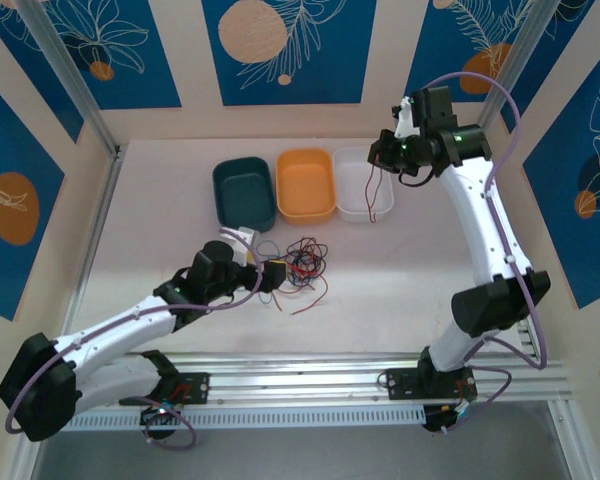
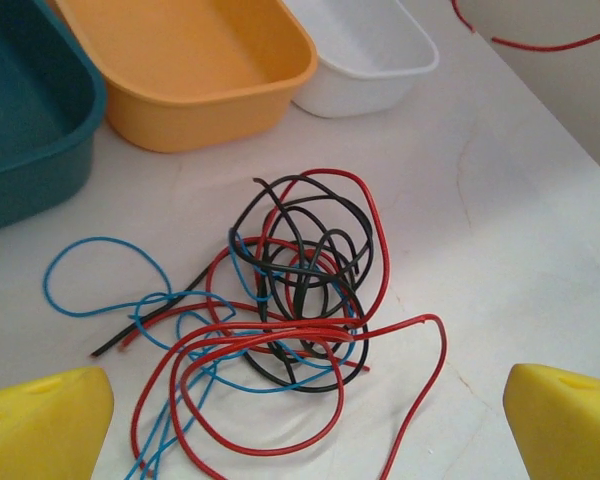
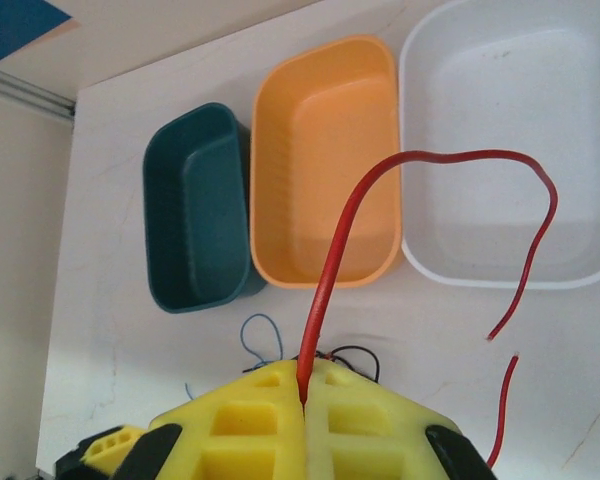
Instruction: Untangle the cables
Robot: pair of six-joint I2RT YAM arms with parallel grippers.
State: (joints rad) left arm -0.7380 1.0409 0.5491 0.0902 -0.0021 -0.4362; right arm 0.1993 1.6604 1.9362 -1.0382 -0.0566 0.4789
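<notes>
One red cable (image 3: 338,250) tight in right gripper (image 3: 305,385); left gripper (image 2: 308,425) agape by cables (image 2: 300,275).

Light: bright, even, diffuse. Shadows: soft and faint beneath tubs (image 2: 200,120), barely any under cables (image 2: 300,270). Glare: white surface (image 2: 520,230) slightly washed out in left wrist view. Focus: top view sharp; yellow fingers (image 2: 40,430) soft at near edge of wrist views.

Robotics lab cell: left arm (image 1: 110,335) and right arm (image 1: 480,220) bolted to aluminium rails (image 1: 310,385) at the tabletop's (image 1: 160,230) near edge, blue-patterned panels (image 1: 320,60) around.
</notes>
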